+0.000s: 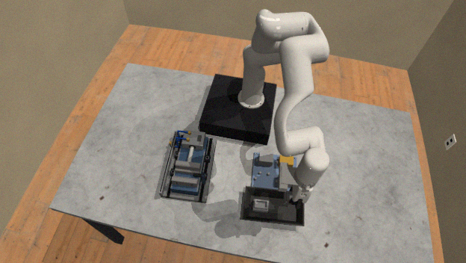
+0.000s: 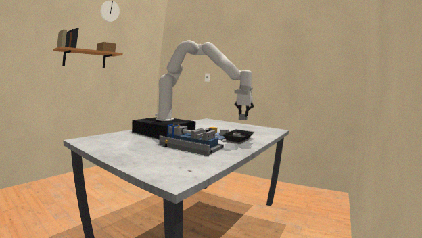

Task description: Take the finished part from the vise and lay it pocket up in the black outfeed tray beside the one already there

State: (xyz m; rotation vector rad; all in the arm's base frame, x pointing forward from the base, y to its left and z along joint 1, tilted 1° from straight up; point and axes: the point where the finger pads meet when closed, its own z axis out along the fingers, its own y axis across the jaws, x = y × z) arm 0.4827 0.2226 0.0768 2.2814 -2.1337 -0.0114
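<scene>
My gripper (image 2: pixel 243 115) is shut on a small grey block, the finished part (image 2: pixel 242 117), and holds it high above the right half of the black outfeed tray (image 1: pixel 272 210). In the top view the arm's wrist (image 1: pixel 308 172) hides the held part and some of the gripper. One pocketed grey block (image 1: pixel 261 205) lies flat in the left half of the tray. The vise (image 1: pixel 187 166) stands left of the tray, its jaws with nothing between them. The tray also shows in the exterior view (image 2: pixel 238 135).
A blue fixture plate (image 1: pixel 266 172) behind the tray carries a yellow block (image 1: pixel 287 160) and a grey plain block (image 1: pixel 285 175), partly hidden by the arm. The black robot base (image 1: pixel 239 108) stands behind the vise.
</scene>
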